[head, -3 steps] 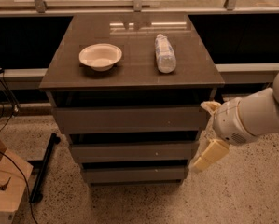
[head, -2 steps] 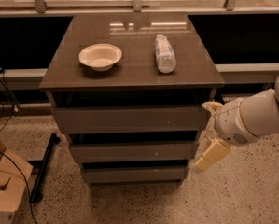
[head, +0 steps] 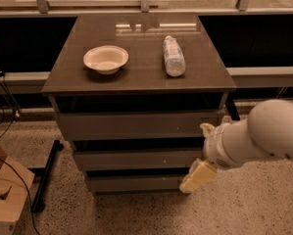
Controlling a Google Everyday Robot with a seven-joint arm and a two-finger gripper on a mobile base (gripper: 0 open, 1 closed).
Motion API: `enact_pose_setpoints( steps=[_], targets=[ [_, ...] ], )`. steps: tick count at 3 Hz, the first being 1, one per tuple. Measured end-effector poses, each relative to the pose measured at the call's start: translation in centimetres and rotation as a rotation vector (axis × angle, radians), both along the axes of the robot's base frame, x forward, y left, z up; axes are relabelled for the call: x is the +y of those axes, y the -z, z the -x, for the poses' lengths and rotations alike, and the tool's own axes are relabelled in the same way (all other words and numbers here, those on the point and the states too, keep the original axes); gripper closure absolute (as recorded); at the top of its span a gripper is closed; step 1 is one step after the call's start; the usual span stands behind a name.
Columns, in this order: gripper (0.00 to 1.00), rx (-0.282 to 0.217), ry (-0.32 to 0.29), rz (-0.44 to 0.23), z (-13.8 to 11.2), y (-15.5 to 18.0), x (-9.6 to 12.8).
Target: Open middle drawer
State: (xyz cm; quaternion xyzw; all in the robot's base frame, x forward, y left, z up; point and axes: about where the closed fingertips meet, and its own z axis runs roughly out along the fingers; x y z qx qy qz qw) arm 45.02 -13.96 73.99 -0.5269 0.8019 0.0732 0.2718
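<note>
1. The claw (head: 201,152) is hanging released, jaws wide apart, just beside the right end of the middle drawer (head: 136,159).
2. That drawer is sitting below the tabletop's (head: 141,75) front edge.

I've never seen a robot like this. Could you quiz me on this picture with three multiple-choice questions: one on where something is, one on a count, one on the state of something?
1. Where is the gripper relative to the cabinet?
A. Above its top.
B. At the right end of its middle drawer.
C. On the floor to its left.

2. How many drawer fronts does the cabinet show?
A. Two.
B. Five.
C. Three.

3. How is the bottle placed?
A. Lying on its side.
B. Standing upright.
C. Hanging off the edge.

Answers:
1 B: its pale fingers sit apart beside that drawer's right end.
2 C: three fronts are stacked under the top.
3 A: it lies flat on the top, right of the bowl.
</note>
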Motion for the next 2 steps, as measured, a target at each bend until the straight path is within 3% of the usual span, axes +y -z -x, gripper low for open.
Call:
enact_pose_setpoints(
  steps=[1,2],
  targets=[
    [0.00,-0.027,0.061,-0.026,-1.3,4.1,0.7],
    [0.00,-0.034,0.114,-0.097,-2.4,7.7,0.3]
  ],
)
